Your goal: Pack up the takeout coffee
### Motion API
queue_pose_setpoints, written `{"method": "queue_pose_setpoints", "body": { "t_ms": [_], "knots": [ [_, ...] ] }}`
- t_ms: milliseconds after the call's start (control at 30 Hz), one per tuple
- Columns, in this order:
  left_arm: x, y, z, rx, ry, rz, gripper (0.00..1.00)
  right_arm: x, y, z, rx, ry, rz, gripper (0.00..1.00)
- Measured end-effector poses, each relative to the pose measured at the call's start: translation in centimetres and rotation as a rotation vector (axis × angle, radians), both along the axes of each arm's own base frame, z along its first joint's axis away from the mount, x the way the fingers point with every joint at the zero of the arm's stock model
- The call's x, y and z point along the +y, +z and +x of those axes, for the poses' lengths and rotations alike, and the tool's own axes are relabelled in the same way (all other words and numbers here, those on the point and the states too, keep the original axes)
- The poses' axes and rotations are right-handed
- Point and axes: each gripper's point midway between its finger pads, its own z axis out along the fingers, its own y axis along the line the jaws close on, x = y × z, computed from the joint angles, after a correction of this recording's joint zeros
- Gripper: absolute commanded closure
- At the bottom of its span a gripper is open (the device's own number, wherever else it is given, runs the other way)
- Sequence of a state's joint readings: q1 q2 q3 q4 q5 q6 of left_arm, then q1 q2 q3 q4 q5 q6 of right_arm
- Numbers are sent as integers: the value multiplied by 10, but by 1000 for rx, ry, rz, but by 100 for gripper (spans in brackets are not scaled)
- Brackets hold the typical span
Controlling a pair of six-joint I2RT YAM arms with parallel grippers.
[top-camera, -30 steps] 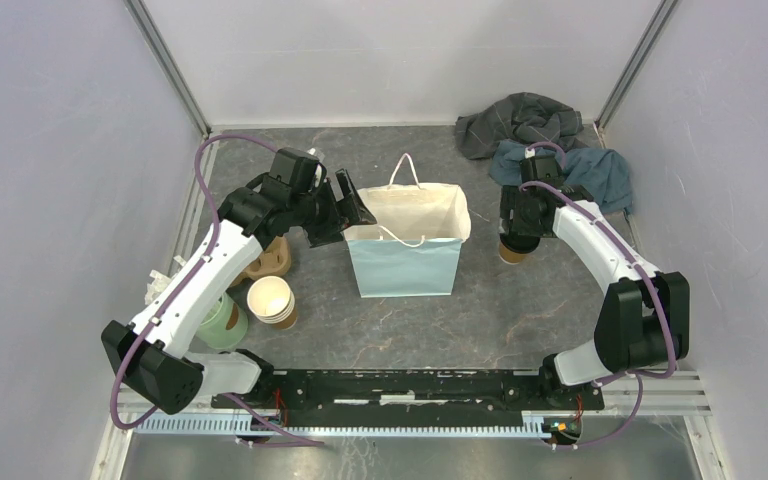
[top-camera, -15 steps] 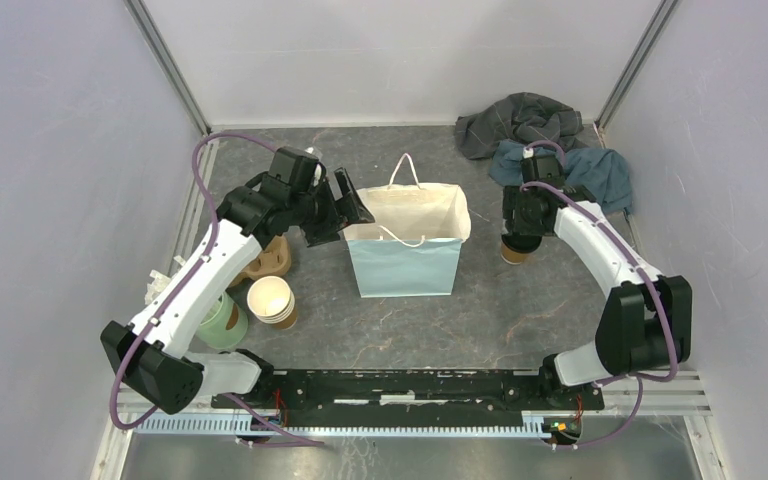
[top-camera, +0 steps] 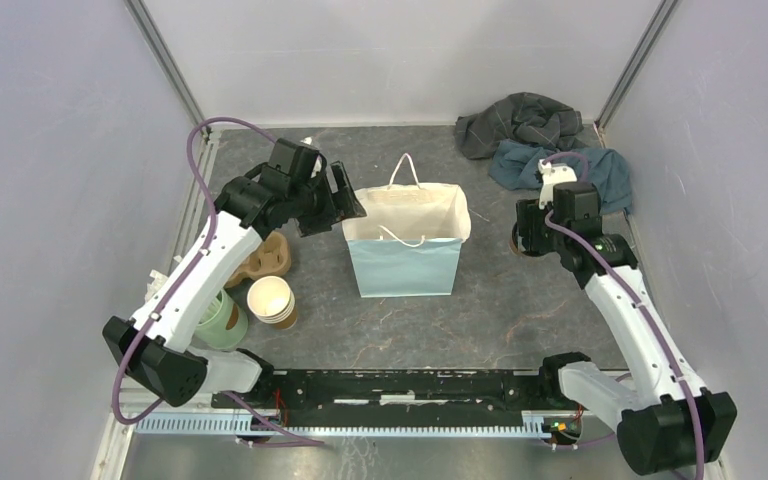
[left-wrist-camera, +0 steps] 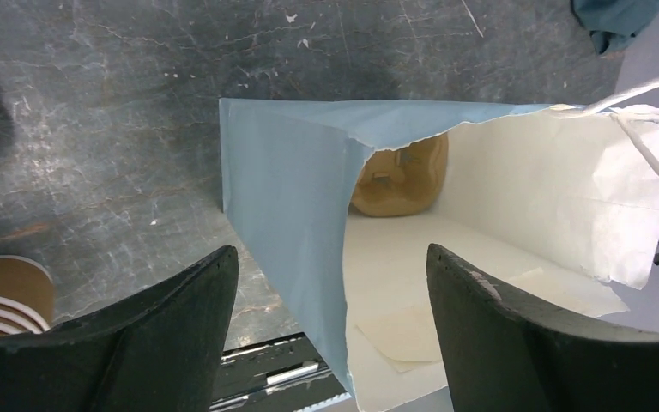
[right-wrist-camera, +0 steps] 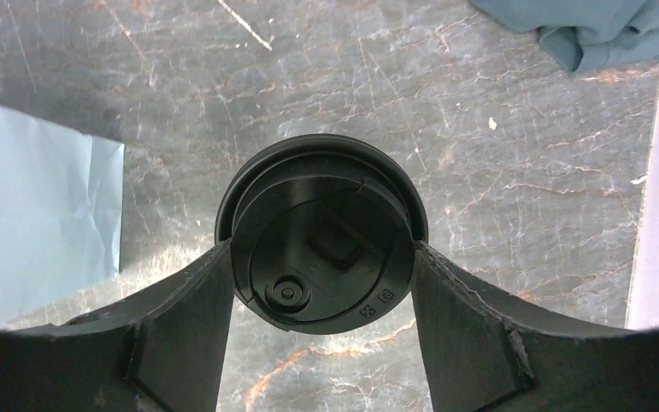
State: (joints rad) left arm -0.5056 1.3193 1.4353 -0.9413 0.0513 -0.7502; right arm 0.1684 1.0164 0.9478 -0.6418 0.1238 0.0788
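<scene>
The takeout coffee (right-wrist-camera: 322, 232) is a cup whose round black lid fills the right wrist view; its brown body is hidden there. My right gripper (right-wrist-camera: 320, 251) is shut on it, both fingers pressed against the lid's sides. In the top view the right gripper (top-camera: 523, 238) covers the cup (top-camera: 513, 247), right of the pale blue paper bag (top-camera: 405, 265). My left gripper (left-wrist-camera: 328, 253) is open, its jaws either side of the bag's left wall (left-wrist-camera: 287, 215). It is at the bag's upper left rim in the top view (top-camera: 345, 203).
A brown cardboard piece (left-wrist-camera: 399, 176) lies inside the bag. Left of the bag are a brown cup carrier (top-camera: 270, 255), a stack of lidless cups (top-camera: 272, 300) and a pale green cup (top-camera: 222, 320). Crumpled cloths (top-camera: 550, 140) lie at the back right.
My right arm has swung its elbow toward the near right corner, and its wrist has shifted right over the cup. My left gripper has edged slightly back along the bag's rim.
</scene>
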Motion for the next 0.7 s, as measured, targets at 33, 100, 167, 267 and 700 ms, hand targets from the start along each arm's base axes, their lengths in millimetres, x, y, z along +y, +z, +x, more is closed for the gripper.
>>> {"method": "queue_pose_setpoints", "body": {
  "t_ms": [33,100,167,267,700],
  "knots": [
    [1,-1,0,1,0,11,15,1,-3,-3,8,14,0,81],
    [4,0,1,-7,3,29,17,5,-2,-8,9,48,8,81],
    [8,1,2,-15,10,48,18,10,8,-11,-25,77,25,81],
    [12,2,4,-32,9,73,22,18,34,-17,-100,125,59,82],
    [6,5,13,-66,-30,128,49,50,155,-46,-445,418,86,91]
  ]
}}
